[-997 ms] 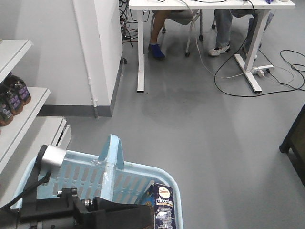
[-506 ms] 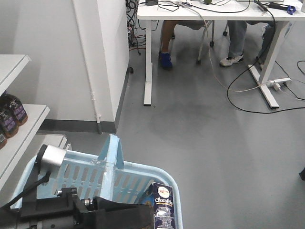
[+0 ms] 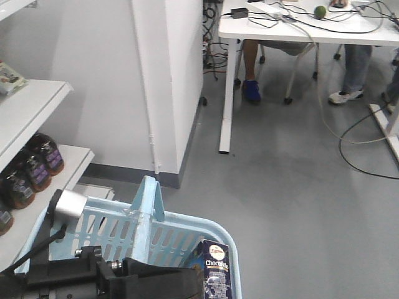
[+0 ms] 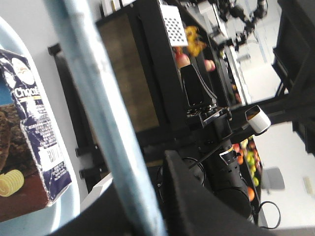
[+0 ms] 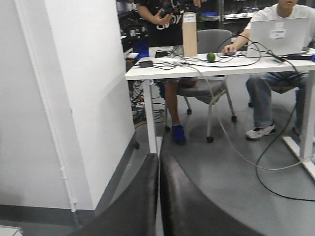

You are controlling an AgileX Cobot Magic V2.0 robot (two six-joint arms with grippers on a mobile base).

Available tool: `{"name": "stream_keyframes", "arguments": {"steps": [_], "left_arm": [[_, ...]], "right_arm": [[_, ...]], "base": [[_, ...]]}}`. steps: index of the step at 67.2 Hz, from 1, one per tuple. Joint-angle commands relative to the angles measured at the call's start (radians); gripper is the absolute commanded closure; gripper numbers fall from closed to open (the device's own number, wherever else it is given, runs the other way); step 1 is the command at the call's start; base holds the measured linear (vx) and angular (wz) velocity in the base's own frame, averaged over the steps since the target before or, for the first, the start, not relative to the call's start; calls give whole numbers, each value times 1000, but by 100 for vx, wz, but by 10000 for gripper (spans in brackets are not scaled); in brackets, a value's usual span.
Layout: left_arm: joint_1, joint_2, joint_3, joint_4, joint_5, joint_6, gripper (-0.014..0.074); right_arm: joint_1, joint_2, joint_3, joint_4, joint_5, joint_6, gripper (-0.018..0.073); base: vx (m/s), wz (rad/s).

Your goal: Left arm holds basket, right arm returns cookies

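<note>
Black left gripper [image 4: 147,209], seemingly round handle [image 4: 93,98]

The Chocofello cookie box [image 3: 217,274] stands inside the basket [image 3: 174,237], against its right wall. Left of the basket are shelves [image 3: 34,107], with bottles [image 3: 37,165] on the lower one. A wall column [image 3: 168,81] stands behind the basket, and a desk [image 3: 312,28] farther behind to its right.

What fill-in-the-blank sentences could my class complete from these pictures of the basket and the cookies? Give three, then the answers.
The basket is light ____.
The cookies stand ____ the basket.
The right gripper has its jaws ____, with nothing between them.
Answers: blue; inside; shut.
</note>
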Motion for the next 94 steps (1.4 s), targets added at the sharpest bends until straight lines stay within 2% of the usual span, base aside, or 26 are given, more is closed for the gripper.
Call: {"name": "stream_keyframes", "arguments": {"steps": [1,94], "left_arm": [[-3,-18,-34,-70,31,15,603],[-3,-18,-34,-70,32,15,603]], "right_arm": [[-6,-5,2,-6,-71,-5,567],[-6,-5,2,-6,-71,-5,567]], "base": [[16,50],[4,80]]}}
